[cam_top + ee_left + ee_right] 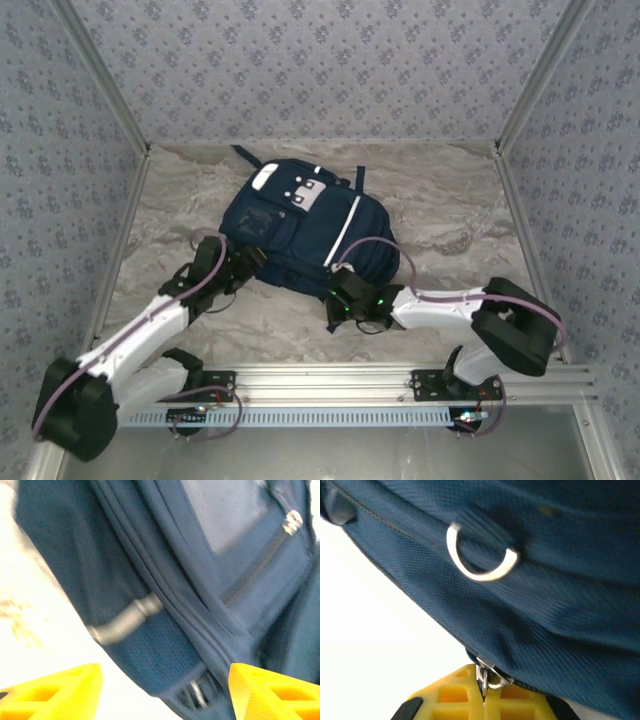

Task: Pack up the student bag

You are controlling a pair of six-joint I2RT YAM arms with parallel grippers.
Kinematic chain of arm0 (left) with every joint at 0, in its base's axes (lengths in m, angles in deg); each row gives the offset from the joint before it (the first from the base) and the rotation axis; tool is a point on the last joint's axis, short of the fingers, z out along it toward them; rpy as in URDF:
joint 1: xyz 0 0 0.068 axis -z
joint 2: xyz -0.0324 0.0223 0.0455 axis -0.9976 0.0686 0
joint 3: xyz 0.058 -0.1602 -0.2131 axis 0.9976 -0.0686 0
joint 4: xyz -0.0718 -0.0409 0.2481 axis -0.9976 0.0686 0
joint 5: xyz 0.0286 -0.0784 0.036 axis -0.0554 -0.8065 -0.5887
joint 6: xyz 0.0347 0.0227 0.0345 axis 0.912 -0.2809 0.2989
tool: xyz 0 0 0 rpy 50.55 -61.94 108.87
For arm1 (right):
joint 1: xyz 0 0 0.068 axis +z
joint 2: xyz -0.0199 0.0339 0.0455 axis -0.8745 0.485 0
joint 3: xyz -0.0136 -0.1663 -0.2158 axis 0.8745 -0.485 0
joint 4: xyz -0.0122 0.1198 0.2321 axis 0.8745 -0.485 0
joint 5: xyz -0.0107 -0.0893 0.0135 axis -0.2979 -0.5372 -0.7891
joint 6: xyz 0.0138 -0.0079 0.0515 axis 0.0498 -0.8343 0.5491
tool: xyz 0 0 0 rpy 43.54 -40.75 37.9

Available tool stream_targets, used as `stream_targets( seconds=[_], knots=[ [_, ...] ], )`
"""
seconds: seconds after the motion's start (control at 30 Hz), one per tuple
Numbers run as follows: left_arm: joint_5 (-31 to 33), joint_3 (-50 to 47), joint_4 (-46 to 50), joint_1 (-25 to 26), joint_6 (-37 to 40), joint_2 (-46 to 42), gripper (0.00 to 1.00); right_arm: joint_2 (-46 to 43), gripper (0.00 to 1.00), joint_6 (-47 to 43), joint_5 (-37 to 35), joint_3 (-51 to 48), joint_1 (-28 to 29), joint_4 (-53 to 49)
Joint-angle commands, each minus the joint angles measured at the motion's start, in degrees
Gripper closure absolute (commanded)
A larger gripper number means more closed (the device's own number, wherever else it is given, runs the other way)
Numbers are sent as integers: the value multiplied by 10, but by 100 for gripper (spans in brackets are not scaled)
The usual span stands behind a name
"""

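Pinching the zipper pull (487,679) of the student bag (300,235), right end effector (483,696) closed, left end effector (165,674) wide

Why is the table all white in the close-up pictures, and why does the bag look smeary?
Left wrist view: glare washes the table white, blur smears the student bag. Right wrist view: same glare; the metal ring and zip pull look soft. Top external view: even light, the marbling shows.

Navy student bag (300,240) lying flat, front up.
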Motion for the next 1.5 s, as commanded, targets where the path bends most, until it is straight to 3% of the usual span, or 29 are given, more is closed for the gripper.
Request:
stream_targets(
  seconds=[0.0, 0.23, 0.53, 0.77, 0.83, 0.97, 1.2, 1.33, 1.4, 1.47],
  knots=[
    [4, -49, 27, 17, -81, -41, 31, 51, 100, 3, 38, 65, 22, 52],
    [1, -81, -13, 27, -111, -24, 30, 134, 100, -5, 69, 168, 46, 58],
    [20, -85, -135, 30, -105, 89, 34, 152, 100, -3, 99, 178, 57, 80],
    [18, -44, -193, 29, -91, 177, 59, 161, 100, -2, 101, 174, 60, 65],
    [13, -43, -202, 31, -90, 175, 59, 160, 100, -2, 105, 169, 60, 61],
    [11, -58, -178, 33, -86, 129, 58, 152, 100, -1, 103, 161, 59, 56],
    [45, -147, -117, 32, -119, -76, 60, 147, 100, 12, 108, 141, 45, 80],
    [51, -164, -111, 31, -111, -145, 45, 154, 100, 23, 133, 135, 43, 113],
    [48, -164, -111, 31, -109, -141, 36, 157, 100, 27, 139, 134, 43, 122],
    [42, -166, -125, 32, -110, -120, 33, 157, 100, 28, 140, 136, 43, 126]
  ],
)
